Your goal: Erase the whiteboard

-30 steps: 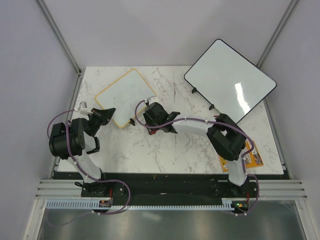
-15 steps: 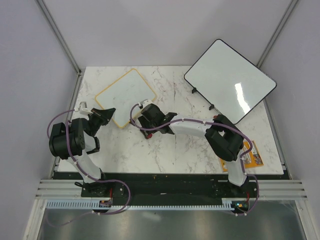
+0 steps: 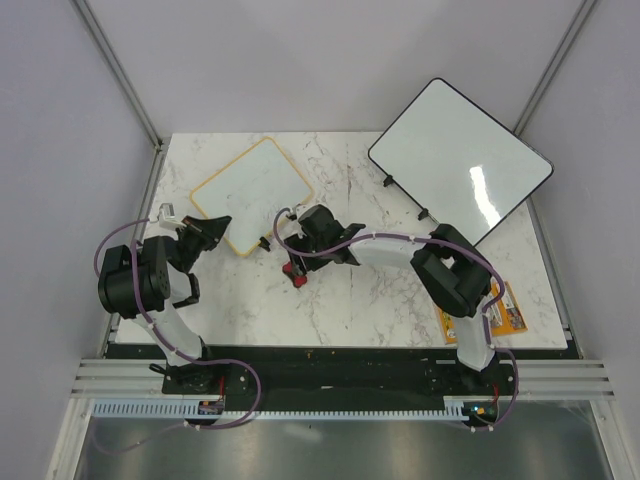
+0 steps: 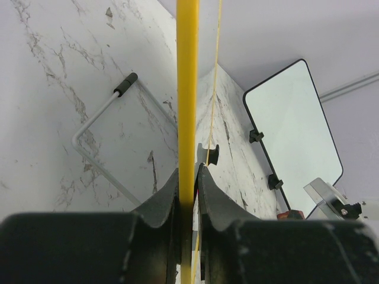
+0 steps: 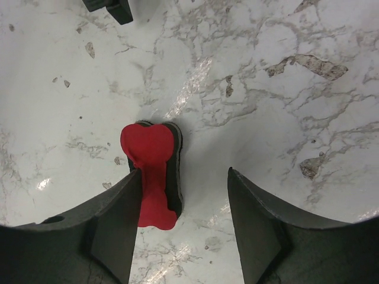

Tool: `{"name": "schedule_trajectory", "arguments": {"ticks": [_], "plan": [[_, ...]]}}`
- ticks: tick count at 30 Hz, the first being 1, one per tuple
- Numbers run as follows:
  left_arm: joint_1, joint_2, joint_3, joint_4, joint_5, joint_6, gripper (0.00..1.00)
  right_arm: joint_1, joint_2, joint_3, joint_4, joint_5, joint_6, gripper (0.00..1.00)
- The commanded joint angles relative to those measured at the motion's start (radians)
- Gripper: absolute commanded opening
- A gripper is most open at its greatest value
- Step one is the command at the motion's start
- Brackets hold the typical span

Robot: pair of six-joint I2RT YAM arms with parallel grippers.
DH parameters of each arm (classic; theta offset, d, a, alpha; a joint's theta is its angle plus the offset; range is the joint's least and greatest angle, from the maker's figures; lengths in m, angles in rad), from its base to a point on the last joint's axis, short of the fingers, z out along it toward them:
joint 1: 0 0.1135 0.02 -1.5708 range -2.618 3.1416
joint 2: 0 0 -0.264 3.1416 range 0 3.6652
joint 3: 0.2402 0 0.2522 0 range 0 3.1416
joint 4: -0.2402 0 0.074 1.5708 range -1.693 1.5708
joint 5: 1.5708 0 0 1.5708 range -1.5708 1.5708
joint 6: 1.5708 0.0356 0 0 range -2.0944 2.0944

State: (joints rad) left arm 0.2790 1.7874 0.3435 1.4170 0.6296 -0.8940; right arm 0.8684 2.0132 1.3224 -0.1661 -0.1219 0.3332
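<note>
The small yellow-framed whiteboard (image 3: pixel 250 188) lies at the back left of the marble table. My left gripper (image 3: pixel 217 225) is shut on the middle of its left edge. In the left wrist view the yellow frame edge (image 4: pixel 188 89) runs straight up between the closed jaws of the left gripper (image 4: pixel 188 173). A red eraser with a black felt side (image 3: pixel 293 270) lies on the table in front of the board. My right gripper (image 3: pixel 303 250) is open just over it. In the right wrist view the eraser (image 5: pixel 151 163) lies against the left finger (image 5: pixel 112 231) of the right gripper (image 5: pixel 185 183), and the right finger stands apart.
A larger black-framed whiteboard (image 3: pixel 460 162) stands tilted at the back right, with two black feet; it also shows in the left wrist view (image 4: pixel 293 118). An orange packet (image 3: pixel 503 313) lies at the right front. A wire stand (image 4: pixel 98 121) lies under the small board.
My right gripper has moved a little toward the front from the small board's near edge and its jaws stand open; the red eraser now lies on the table. The left arm has not moved.
</note>
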Motion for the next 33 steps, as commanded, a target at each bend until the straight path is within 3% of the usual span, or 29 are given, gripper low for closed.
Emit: {"name": "schedule_trajectory", "arguments": {"ticks": [1,7,10,15,25,27,33], "plan": [[-0.006,0.026,0.0,0.246,-0.01,0.017,0.02,0.004,-0.004,-0.014,-0.019,0.146,0.009,0.65],[-0.006,0.029,0.003,0.246,-0.007,0.013,0.02,0.055,-0.025,0.003,-0.113,0.5,-0.06,0.66],[-0.008,0.021,0.003,0.246,-0.002,0.015,0.02,0.057,-0.053,-0.025,-0.08,0.493,-0.057,0.66],[-0.008,-0.019,-0.015,0.246,-0.011,0.033,0.02,0.057,-0.11,-0.057,0.008,0.352,-0.049,0.67],[-0.008,-0.022,-0.021,0.246,-0.018,0.032,0.3,0.057,-0.091,-0.015,0.008,0.337,-0.049,0.68],[-0.006,-0.023,-0.024,0.246,-0.022,0.035,0.31,0.055,-0.09,-0.018,0.008,0.337,-0.049,0.68],[-0.006,-0.048,-0.052,0.244,-0.041,0.053,0.52,0.057,-0.09,-0.028,0.013,0.34,-0.043,0.69]]}}
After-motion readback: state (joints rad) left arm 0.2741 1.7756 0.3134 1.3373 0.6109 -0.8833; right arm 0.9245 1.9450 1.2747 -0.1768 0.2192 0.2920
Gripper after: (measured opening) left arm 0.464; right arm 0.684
